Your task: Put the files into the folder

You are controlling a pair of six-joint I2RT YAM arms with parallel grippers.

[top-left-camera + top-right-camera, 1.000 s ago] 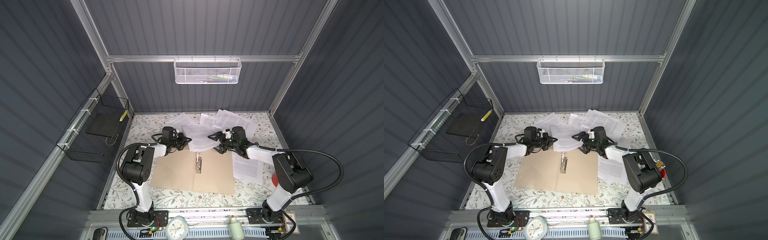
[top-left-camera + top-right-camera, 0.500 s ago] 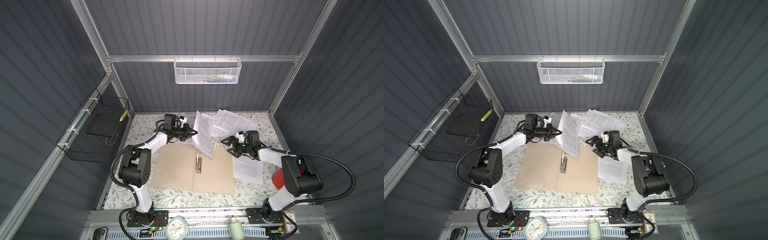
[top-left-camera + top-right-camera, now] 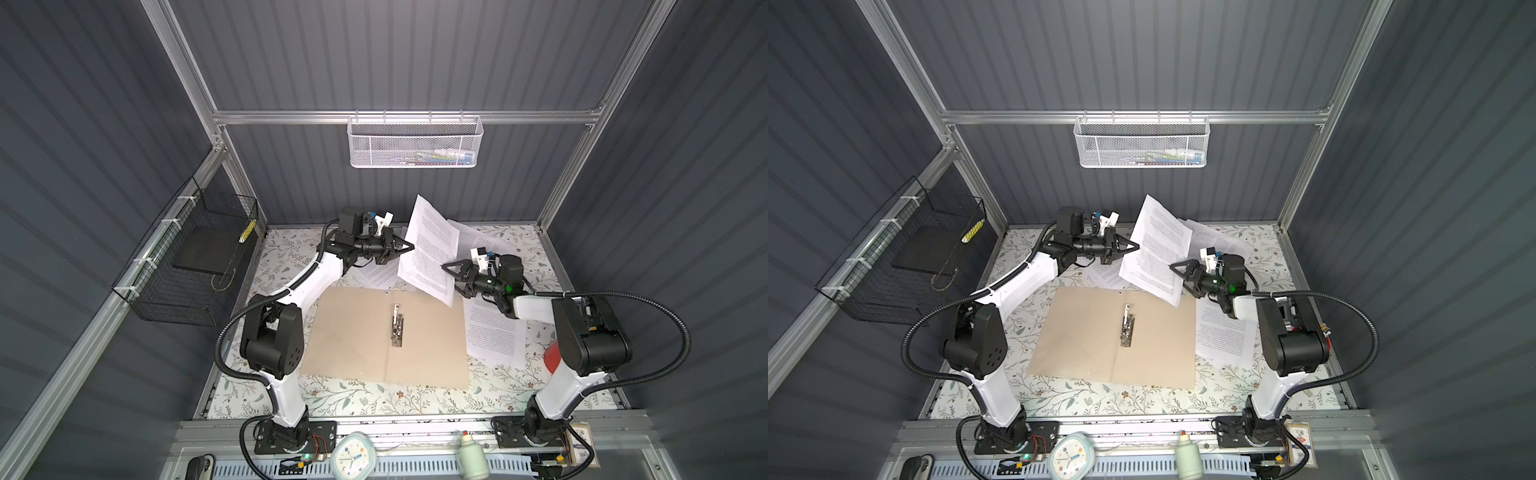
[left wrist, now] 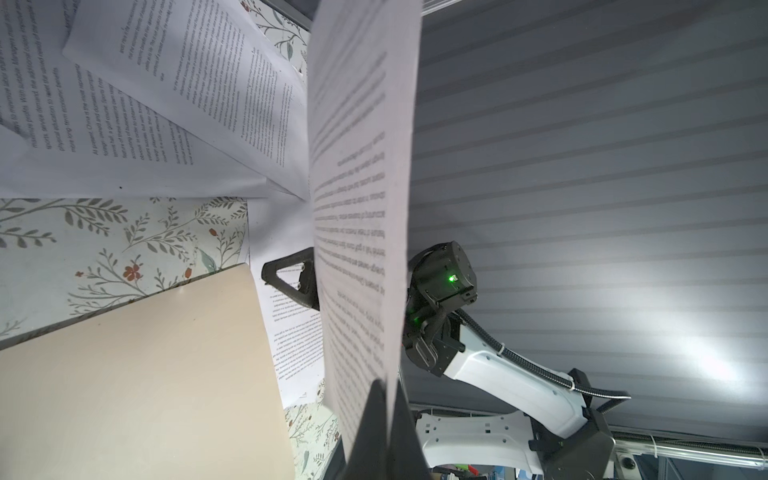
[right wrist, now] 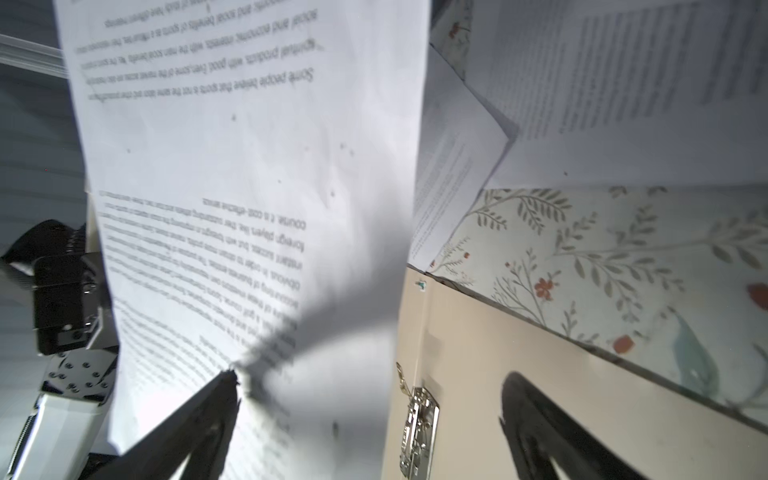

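Note:
The tan folder (image 3: 353, 332) (image 3: 1084, 340) lies open on the table, its metal clip (image 3: 397, 326) (image 5: 417, 424) on the spine. My left gripper (image 3: 411, 248) (image 3: 1137, 247) (image 4: 388, 399) is shut on the edge of one file, a printed sheet (image 3: 430, 253) (image 3: 1154, 253) (image 4: 357, 208) that hangs almost upright above the folder's back edge. My right gripper (image 3: 453, 279) (image 3: 1180, 278) (image 5: 370, 378) stands open at the sheet's lower right part, one finger (image 5: 230, 376) against the paper. More files lie at the back (image 3: 478, 241) and right of the folder (image 3: 494, 328).
A white mesh basket (image 3: 415, 143) hangs on the back wall. A black wire basket (image 3: 187, 270) hangs on the left wall. A red object (image 3: 550, 357) sits behind the right arm. A clock (image 3: 353, 455) and a bottle (image 3: 471, 455) stand at the front rail.
My left gripper has lifted the sheet from the table to nearly upright. The right gripper let go, drew off to the right, then came back toward the raised sheet.

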